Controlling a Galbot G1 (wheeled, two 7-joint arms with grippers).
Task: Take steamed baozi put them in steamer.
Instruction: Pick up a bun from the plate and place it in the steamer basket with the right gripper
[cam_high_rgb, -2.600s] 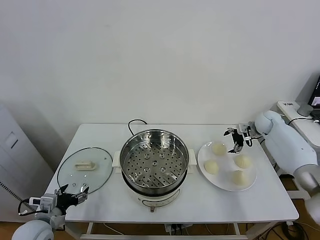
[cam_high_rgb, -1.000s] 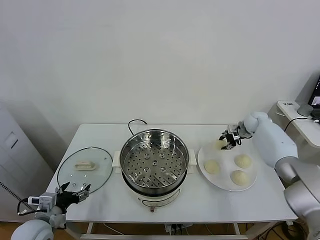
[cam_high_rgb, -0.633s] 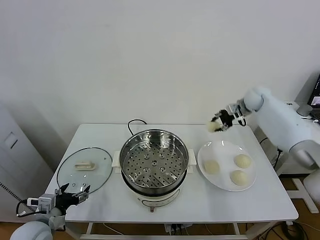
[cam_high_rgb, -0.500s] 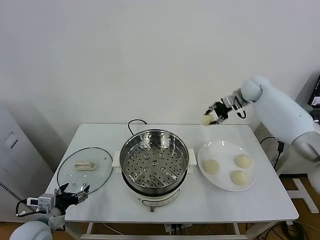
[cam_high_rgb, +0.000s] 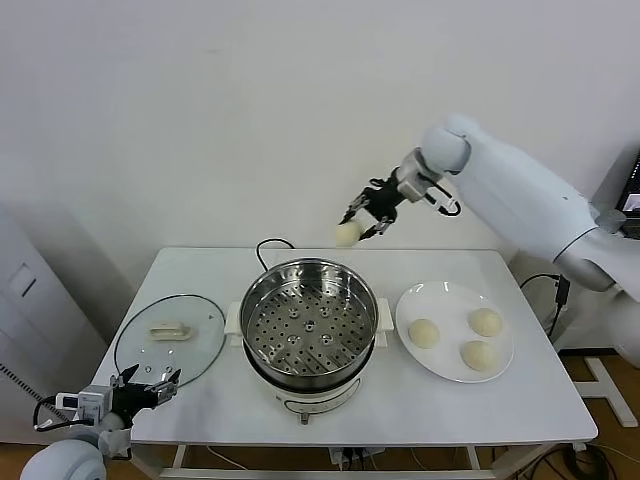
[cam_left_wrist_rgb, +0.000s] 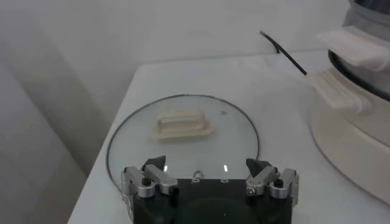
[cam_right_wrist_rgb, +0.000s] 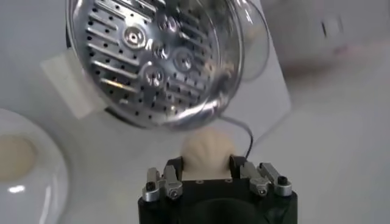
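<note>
Now my right gripper (cam_high_rgb: 358, 222) is clamped on one baozi (cam_high_rgb: 347, 234), held in the air above the far rim of the steamer (cam_high_rgb: 308, 320). Three baozi (cam_high_rgb: 424, 333) lie on the plate (cam_high_rgb: 446, 372). My left gripper (cam_high_rgb: 146, 382), jaws apart, is parked beside the glass lid (cam_high_rgb: 168, 338).

One pale cream baozi (cam_high_rgb: 347, 234) was held in the air, above and just beyond the far rim of the steamer (cam_high_rgb: 308, 330). The shiny steel steamer stood upright at the middle of the desk, its perforated tray bare. Three more baozi (cam_high_rgb: 424, 333) lay to its right, apart from one another.
</note>
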